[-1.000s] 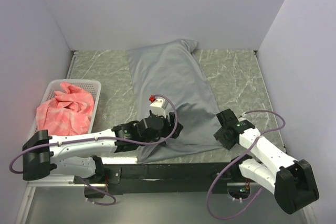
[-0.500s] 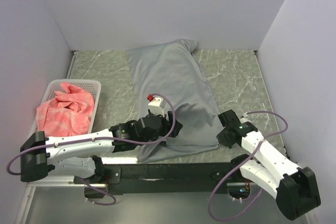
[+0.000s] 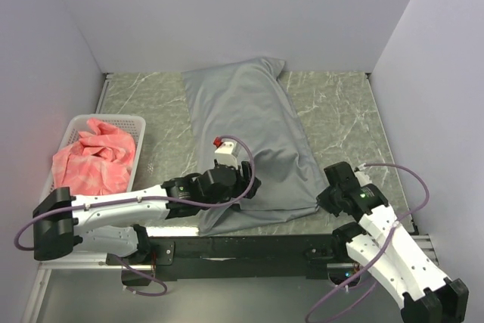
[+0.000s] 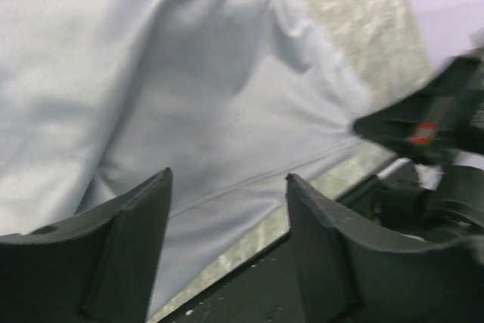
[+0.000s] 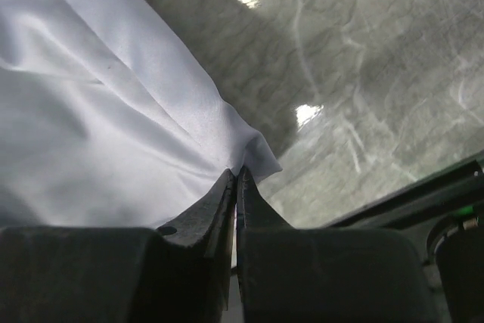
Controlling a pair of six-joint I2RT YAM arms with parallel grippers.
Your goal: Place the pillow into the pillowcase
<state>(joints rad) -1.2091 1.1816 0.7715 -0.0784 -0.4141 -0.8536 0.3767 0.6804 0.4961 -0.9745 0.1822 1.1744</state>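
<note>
Up front, right tool (image 5: 236, 174) tight on pillowcase (image 5: 91, 126) corner; left tool (image 4: 228, 181) wide, empty (pillow unseen).

Soft, even overhead light, 2 glare spots on the table (image 5: 363, 51), left wrist view blurred.

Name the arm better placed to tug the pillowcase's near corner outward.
Right. The right gripper is shut on the pillowcase corner; the left gripper is open above the fabric, holding nothing.

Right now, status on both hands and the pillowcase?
Left hand open, over the pillowcase. Right hand shut on its near corner. Pillow not visible. Basket off left, apart.
</note>
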